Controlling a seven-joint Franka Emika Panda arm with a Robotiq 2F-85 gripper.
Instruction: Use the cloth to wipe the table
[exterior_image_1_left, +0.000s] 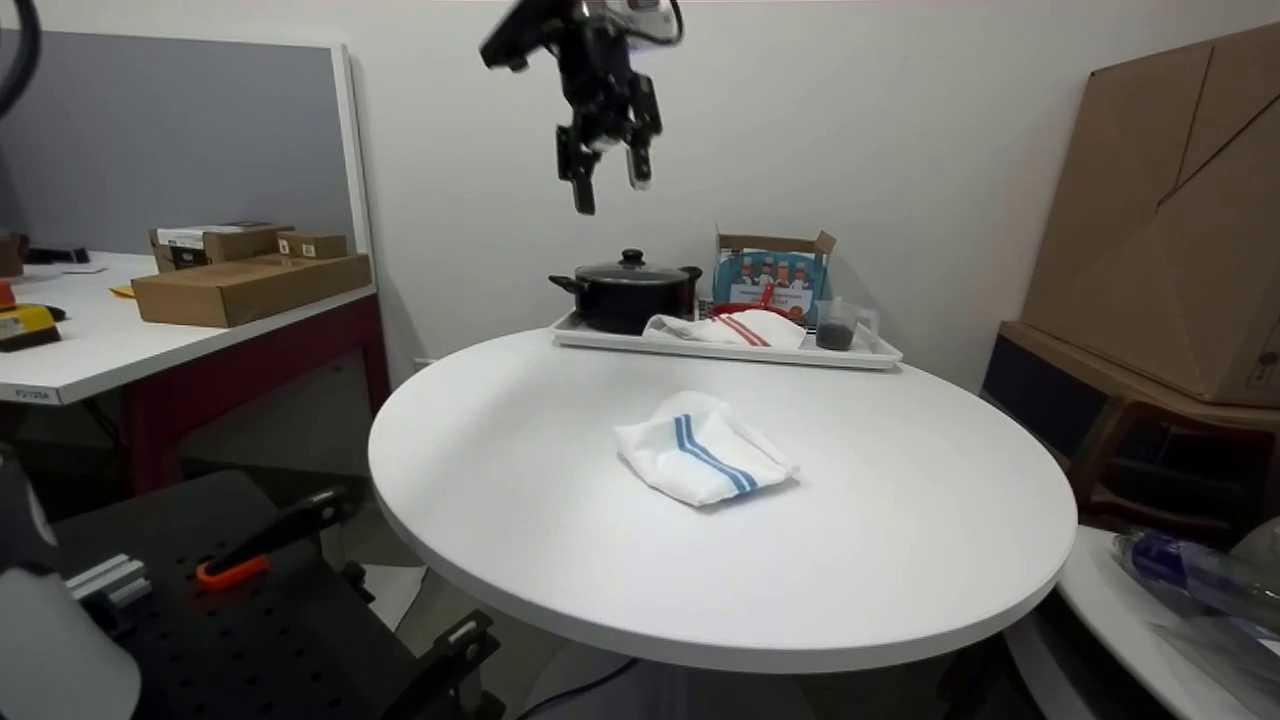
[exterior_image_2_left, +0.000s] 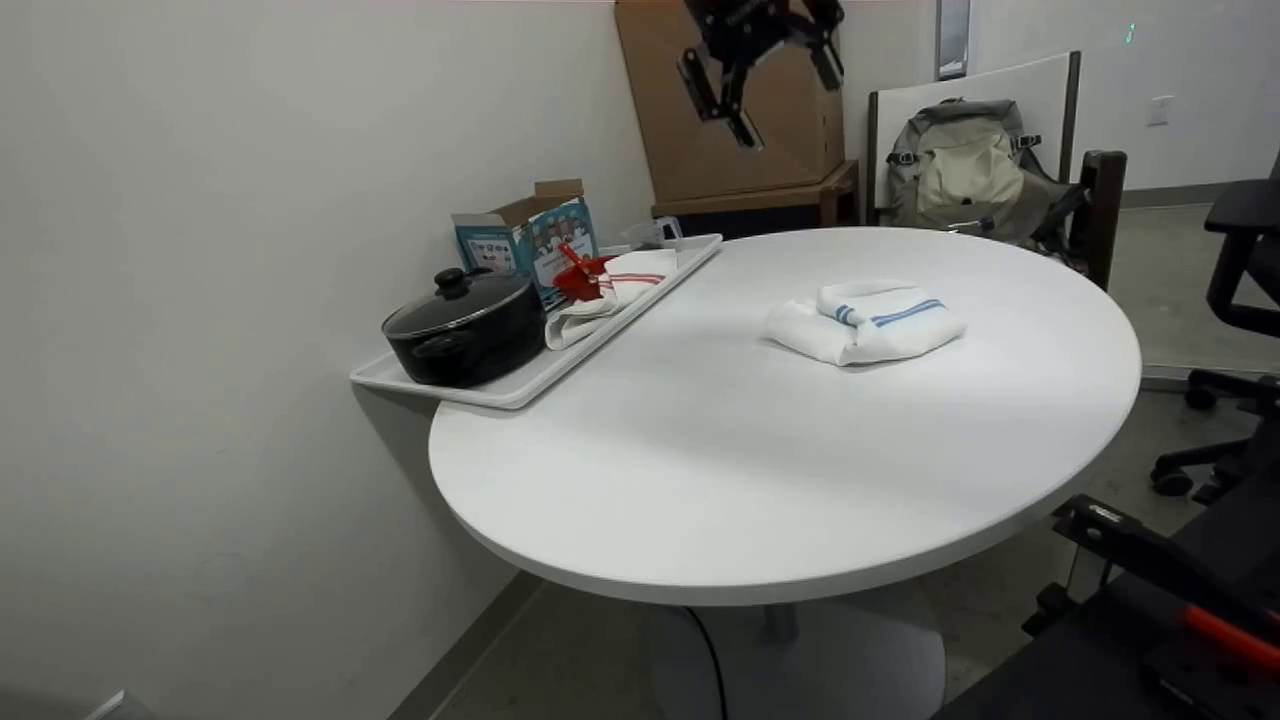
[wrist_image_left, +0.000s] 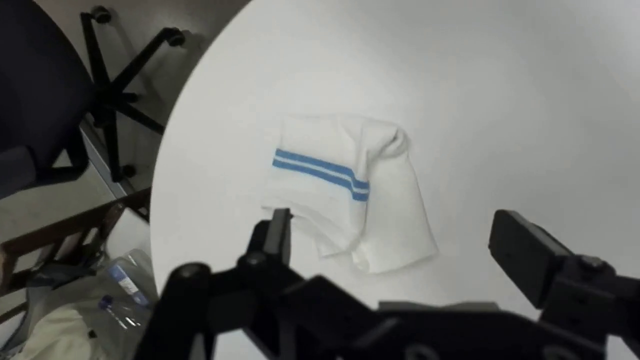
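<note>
A white cloth with blue stripes lies loosely folded and rumpled near the middle of the round white table (exterior_image_1_left: 880, 570). The cloth shows in both exterior views (exterior_image_1_left: 700, 460) (exterior_image_2_left: 880, 330) and in the wrist view (wrist_image_left: 400, 215). The table also shows there (exterior_image_2_left: 690, 480) (wrist_image_left: 480, 125). My gripper is high above the table in both exterior views (exterior_image_1_left: 612, 196) (exterior_image_2_left: 790, 114), well apart from the cloth. In the wrist view my gripper (wrist_image_left: 392, 217) is open, with its fingers wide apart and nothing between them. The cloth shows below and beyond the fingers.
A white tray (exterior_image_1_left: 620, 342) (exterior_image_2_left: 535, 385) stands at the table edge by the wall. It holds a black lidded pot (exterior_image_1_left: 635, 300), a red-striped cloth (exterior_image_1_left: 765, 328), a red utensil or pan (exterior_image_2_left: 578, 275), a box (exterior_image_1_left: 770, 275) and a clear cup (exterior_image_1_left: 838, 325).
</note>
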